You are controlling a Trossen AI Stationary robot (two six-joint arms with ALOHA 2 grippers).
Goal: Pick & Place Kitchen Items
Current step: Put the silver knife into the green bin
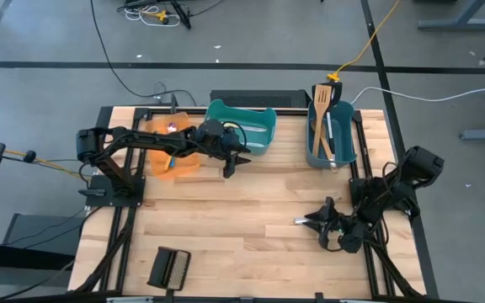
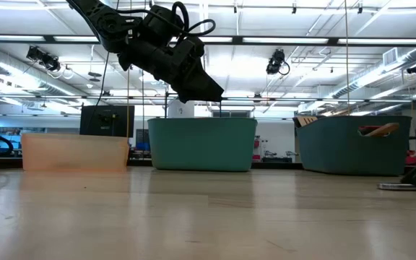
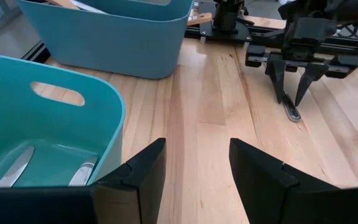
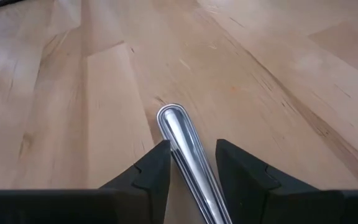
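A silver table knife (image 4: 182, 146) lies flat on the wooden table; it also shows in the high view (image 1: 301, 220). My right gripper (image 4: 192, 152) is low at the table's near right, open a little, one finger on each side of the knife's rounded handle end. My left gripper (image 1: 230, 164) is open and empty, raised above the table just in front of the teal bin (image 1: 242, 126). Two silver knives (image 3: 17, 168) lie in the teal bin. The blue-grey bin (image 1: 331, 135) holds wooden spatulas (image 1: 320, 126) and a black slotted spatula (image 1: 322, 94). My right gripper's fingers come down slanting and lie along the knife, straddling its handle end (image 4: 173, 124). A gap shows between the knife and one finger (image 4: 241, 168). Whether the other finger (image 4: 148, 171) touches the knife, I cannot tell. The knife rests flat on the table.
An orange bin (image 1: 171, 147) with small items stands left of the teal bin. A black ribbed block (image 1: 168, 268) lies near the front left edge. Bare wood lies across the table's middle (image 1: 251, 210).
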